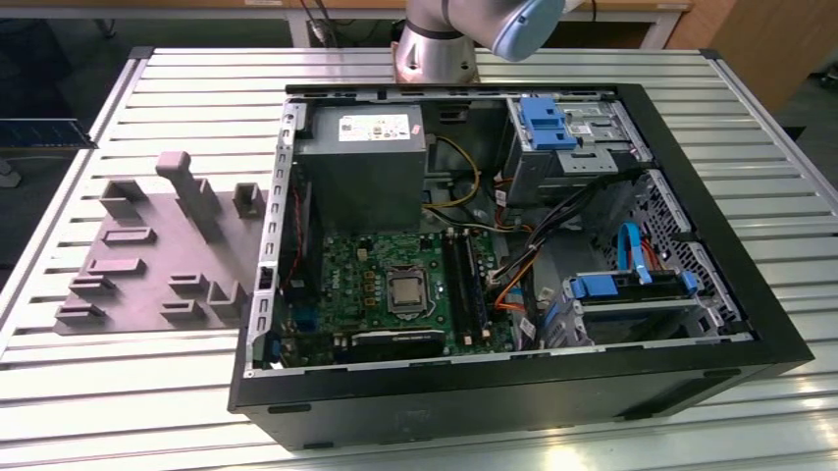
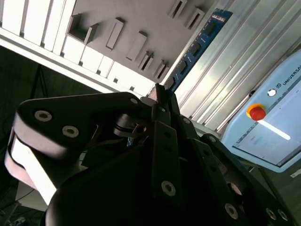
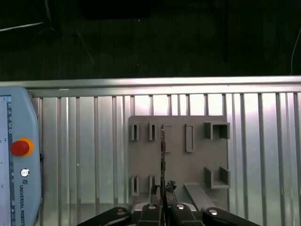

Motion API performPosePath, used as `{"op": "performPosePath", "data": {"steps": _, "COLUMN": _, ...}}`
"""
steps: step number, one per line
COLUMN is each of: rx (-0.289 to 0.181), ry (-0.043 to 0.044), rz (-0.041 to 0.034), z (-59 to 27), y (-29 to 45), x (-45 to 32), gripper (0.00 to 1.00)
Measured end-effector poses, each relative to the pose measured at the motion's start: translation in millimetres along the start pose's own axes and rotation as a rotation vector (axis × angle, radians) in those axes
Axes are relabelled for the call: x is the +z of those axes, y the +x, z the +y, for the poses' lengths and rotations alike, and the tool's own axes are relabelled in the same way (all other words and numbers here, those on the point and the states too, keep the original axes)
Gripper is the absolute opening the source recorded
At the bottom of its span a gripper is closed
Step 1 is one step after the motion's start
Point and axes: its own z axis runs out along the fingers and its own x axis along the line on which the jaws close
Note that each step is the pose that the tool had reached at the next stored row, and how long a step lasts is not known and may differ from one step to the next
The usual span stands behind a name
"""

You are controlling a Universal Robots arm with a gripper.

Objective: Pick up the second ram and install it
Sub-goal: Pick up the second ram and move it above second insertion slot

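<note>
One PC case (image 1: 524, 397) stands open on the slatted bench (image 1: 157, 402) in the exterior view. The green motherboard (image 1: 373, 260) lies flat inside it, with long black memory slots (image 1: 465, 280) beside the CPU socket. A grey holder tray (image 1: 144, 260) sits on the bench just beside the case, on the exterior view's left. The arm base (image 1: 433, 49) is behind the case.

Second wrist view: the pincer (image 2: 162, 94) is clamped on the second ram (image 2: 197, 47). The stick juts straight out past the tips, its face with the chip row towards the camera. Behind it are bench slats, with the tray's grey blocks to one side. A teach pendant (image 2: 268, 122) with a red button (image 2: 256, 113) lies on the bench.

First wrist view: the same grip, edge-on. The ram (image 3: 162, 153) reads as a thin dark line coming out from between the two fingers (image 3: 154, 189), which are closed against it on both sides. It lines up over the tray, between the rows of slot blocks. Its far end hangs above the tray. The pendant is on the bench, well apart from the tray.
</note>
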Motion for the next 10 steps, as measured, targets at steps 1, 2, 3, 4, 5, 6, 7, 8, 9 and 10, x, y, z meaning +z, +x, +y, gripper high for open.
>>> {"op": "performPosePath", "data": {"steps": 1, "rx": 0.000, "ry": 0.0000, "rz": 0.0000, "z": 0.0, "y": 0.0, "x": 0.0, "gripper": 0.14}}
{"op": "performPosePath", "data": {"steps": 2, "rx": 0.000, "ry": -0.0001, "rz": 0.0000, "z": 0.0, "y": 0.0, "x": 0.0, "gripper": 0.14}}
{"op": "performPosePath", "data": {"steps": 3, "rx": 0.000, "ry": -0.0001, "rz": 0.0001, "z": 0.0, "y": 0.0, "x": -0.1, "gripper": 0.14}}
{"op": "performPosePath", "data": {"steps": 4, "rx": 0.000, "ry": -0.0001, "rz": 0.0001, "z": 0.0, "y": 0.0, "x": -0.1, "gripper": 0.14}}
{"op": "performPosePath", "data": {"steps": 5, "rx": 0.000, "ry": -0.0001, "rz": 0.0001, "z": 0.0, "y": 0.0, "x": -0.1, "gripper": 0.14}}
{"op": "performPosePath", "data": {"steps": 6, "rx": 0.000, "ry": -0.0001, "rz": 0.0001, "z": 0.0, "y": 0.0, "x": -0.1, "gripper": 0.14}}
{"op": "performPosePath", "data": {"steps": 7, "rx": 0.000, "ry": -0.0001, "rz": 0.0001, "z": 0.0, "y": 0.0, "x": -0.1, "gripper": 0.14}}
{"op": "performPosePath", "data": {"steps": 8, "rx": 0.000, "ry": -0.0001, "rz": 0.0001, "z": 0.0, "y": 0.0, "x": -0.1, "gripper": 0.14}}
{"op": "performPosePath", "data": {"steps": 9, "rx": 0.000, "ry": -0.0002, "rz": 0.0002, "z": -0.4, "y": 0.0, "x": -0.2, "gripper": 0.14}}
{"op": "performPosePath", "data": {"steps": 10, "rx": 0.000, "ry": -0.0003, "rz": 0.0003, "z": -1.0, "y": -0.1, "x": -0.3, "gripper": 0.14}}
